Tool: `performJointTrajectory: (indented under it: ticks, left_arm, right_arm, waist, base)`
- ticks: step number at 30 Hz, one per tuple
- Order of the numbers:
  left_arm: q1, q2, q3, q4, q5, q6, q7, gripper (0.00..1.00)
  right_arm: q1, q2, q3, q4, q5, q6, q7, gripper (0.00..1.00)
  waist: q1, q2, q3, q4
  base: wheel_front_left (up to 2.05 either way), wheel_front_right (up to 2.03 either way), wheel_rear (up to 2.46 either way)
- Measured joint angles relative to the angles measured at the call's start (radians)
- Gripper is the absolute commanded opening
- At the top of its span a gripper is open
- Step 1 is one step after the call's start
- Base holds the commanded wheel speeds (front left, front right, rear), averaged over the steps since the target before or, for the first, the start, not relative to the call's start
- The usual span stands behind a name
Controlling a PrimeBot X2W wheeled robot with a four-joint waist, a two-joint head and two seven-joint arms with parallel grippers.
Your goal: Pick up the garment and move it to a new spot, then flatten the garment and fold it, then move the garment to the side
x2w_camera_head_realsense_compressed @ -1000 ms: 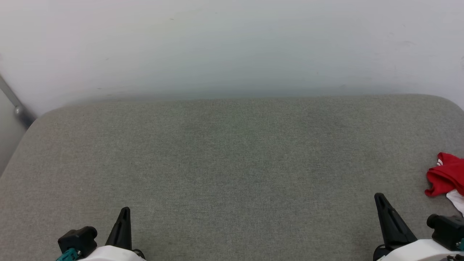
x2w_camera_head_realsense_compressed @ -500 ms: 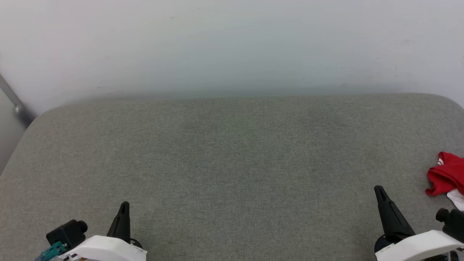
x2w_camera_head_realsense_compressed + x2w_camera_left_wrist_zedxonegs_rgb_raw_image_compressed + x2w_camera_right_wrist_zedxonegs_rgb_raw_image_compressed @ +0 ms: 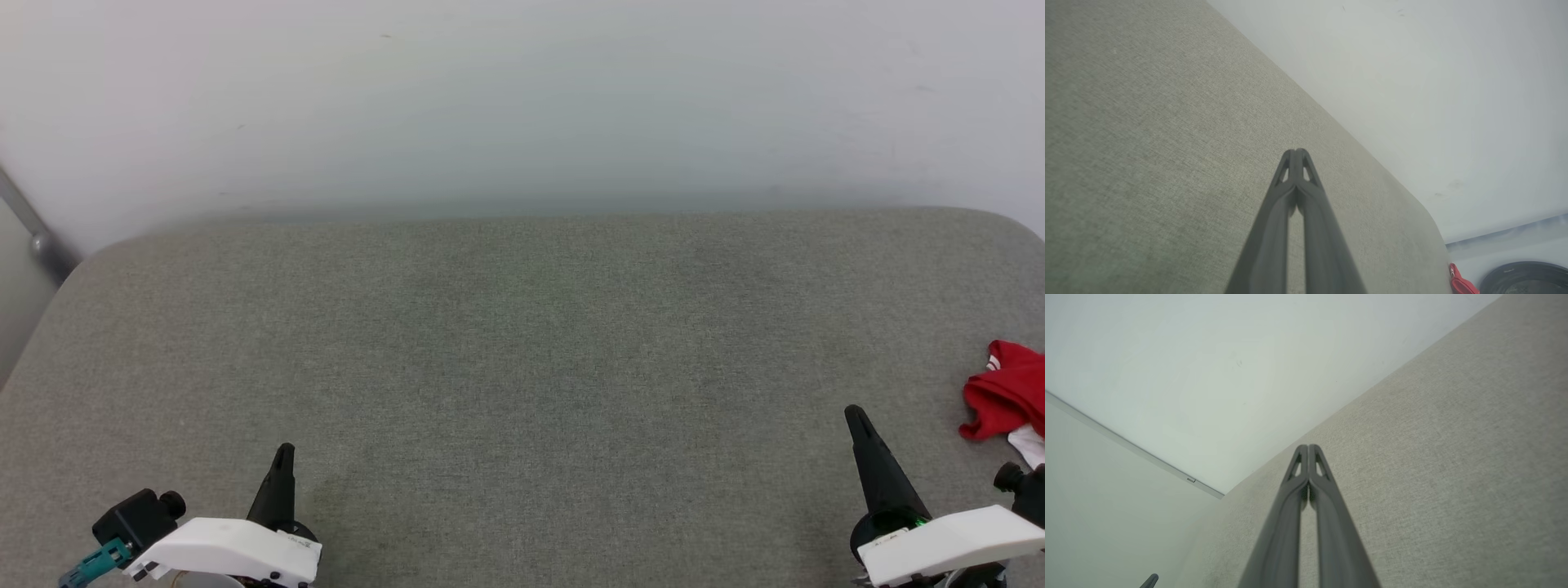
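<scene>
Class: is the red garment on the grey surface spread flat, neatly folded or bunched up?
Bunched up: the garment lies in a rumpled heap of uneven folds, partly cut off by the frame.

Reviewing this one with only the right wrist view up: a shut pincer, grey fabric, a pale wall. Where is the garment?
Observer: In the head view the garment lies bunched at the right edge of the grey cushion, partly cut off by the frame.
Operator: Is my pincer touching it?
Observer: No. The right pincer is apart from it, with bare cushion between them; the garment is to its right.
Operator: And the other arm?
Observer: The left pincer sits at the lower left of the head view, far from the garment. Its own wrist view shows the fingertips meeting with nothing between them.
</scene>
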State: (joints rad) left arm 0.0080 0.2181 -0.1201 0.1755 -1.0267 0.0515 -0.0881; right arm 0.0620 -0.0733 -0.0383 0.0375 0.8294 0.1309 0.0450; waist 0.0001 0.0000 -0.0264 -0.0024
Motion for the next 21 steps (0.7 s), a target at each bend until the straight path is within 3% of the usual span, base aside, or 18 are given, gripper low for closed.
performJointTrajectory:
  ticks: [21]
  left_arm:
    - [-0.034, -0.049, 0.07, 0.022, -0.19, -0.06, 0.061, 0.0]
  right_arm:
    - [-0.048, -0.004, -0.007, 0.066, 0.262, 0.0, 0.009, 0.0]
  waist:
    - [0.0, 0.0, 0.007, 0.001]
  base:
    - [0.0, 0.0, 0.0]
